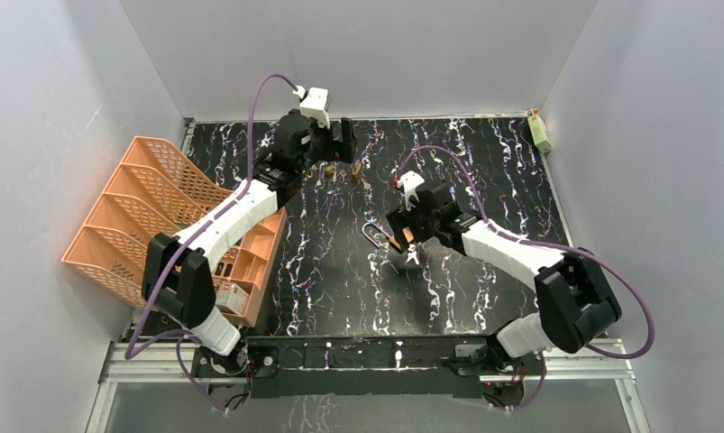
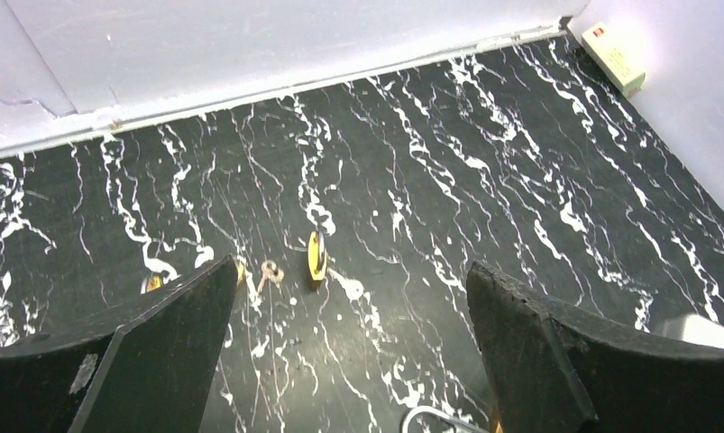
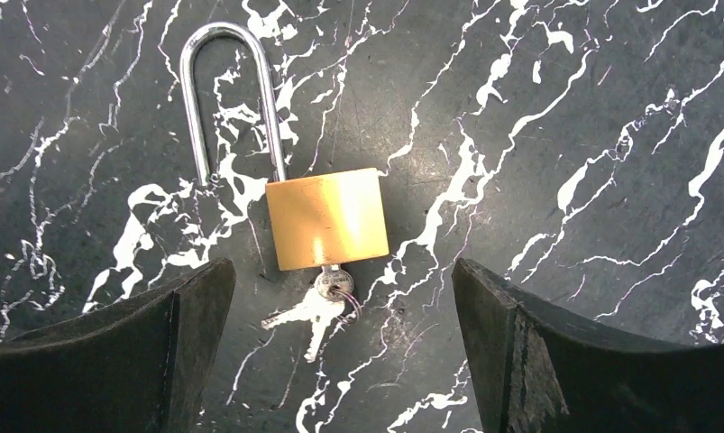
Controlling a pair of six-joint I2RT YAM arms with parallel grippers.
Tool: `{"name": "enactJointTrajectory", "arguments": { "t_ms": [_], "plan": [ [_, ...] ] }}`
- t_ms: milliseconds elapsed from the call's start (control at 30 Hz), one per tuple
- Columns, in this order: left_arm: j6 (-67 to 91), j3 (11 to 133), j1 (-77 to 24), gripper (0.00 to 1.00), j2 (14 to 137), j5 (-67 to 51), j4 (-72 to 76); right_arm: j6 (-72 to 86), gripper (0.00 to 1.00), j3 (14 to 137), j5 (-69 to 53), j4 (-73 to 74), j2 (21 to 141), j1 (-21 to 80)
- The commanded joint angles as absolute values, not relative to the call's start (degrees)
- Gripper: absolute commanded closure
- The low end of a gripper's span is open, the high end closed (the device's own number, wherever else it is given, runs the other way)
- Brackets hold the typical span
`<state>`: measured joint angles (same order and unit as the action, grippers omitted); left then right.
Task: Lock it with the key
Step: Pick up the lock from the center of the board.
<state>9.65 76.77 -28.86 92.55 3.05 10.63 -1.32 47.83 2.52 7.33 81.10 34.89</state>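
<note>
Black, matte right fingers (image 3: 151, 352) are spread wide and pinch nothing. The tips flank the padlock (image 3: 326, 219) on both sides, no contact.

Padlock lies flat on the bench (image 3: 565, 108), about mid-bench in the top view. In the right wrist view its long axis runs straight away from the fingers, keyway end nearest them and shackle end farthest. In the top view the axis lies roughly left-right, shackle toward the left arm's side.

Body is a rectangular brass block with a smooth face and some glare. Shackle (image 3: 232, 99) is a long polished steel U. One leg is in the body, the free leg ends beside the body's corner, so it's open. Silver key (image 3: 333, 281) sits at the keyway, with spare keys (image 3: 295, 317) fanned out on the bench beside it.

Left fingers (image 2: 151, 352) are black wedges, spread and empty, high above the back part of the bench, well apart from the padlock. Ahead of them are a small brass piece (image 2: 316, 255) and a small metal bit (image 2: 270, 272), too small to identify.

Bench is black with white marble veining. Orange slotted plastic rack (image 1: 132, 216) sits at its left edge, and a pale box (image 2: 618, 54) in the far right corner.
</note>
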Motion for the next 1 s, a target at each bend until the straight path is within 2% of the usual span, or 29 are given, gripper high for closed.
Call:
{"name": "enactJointTrajectory", "arguments": {
  "t_ms": [0, 200, 667, 833, 900, 967],
  "plan": [
    [10.2, 73.4, -28.7, 0.02, 86.4, 1.4, 9.0, -7.1, 0.01, 48.4, 2.3, 9.1, 82.8, 34.8],
    [7.6, 73.8, -28.4, 0.02, 83.4, 1.6, 5.6, -10.2, 0.03, 50.1, -5.1, 9.7, 87.8, 34.9],
    [5.0, 70.9, -28.2, 0.02, 79.4, -2.1, 4.5, -13.2, 0.03, 54.6, -4.2, 8.3, 96.3, 35.2],
    [3.9, 71.0, -28.1, 0.02, 78.5, -2.8, 3.7, -12.9, 0.10, 55.1, -6.3, 9.1, 97.8, 35.1],
    [3.6, 71.0, -28.1, 0.02, 78.3, -2.9, 3.4, -12.8, 0.17, 54.6, -6.8, 9.4, 97.8, 35.2],
    [3.5, 71.1, -28.0, 0.02, 78.0, -2.8, 3.1, -12.4, 0.30, 54.3, -7.1, 9.8, 97.6, 35.1]
  ]
}}
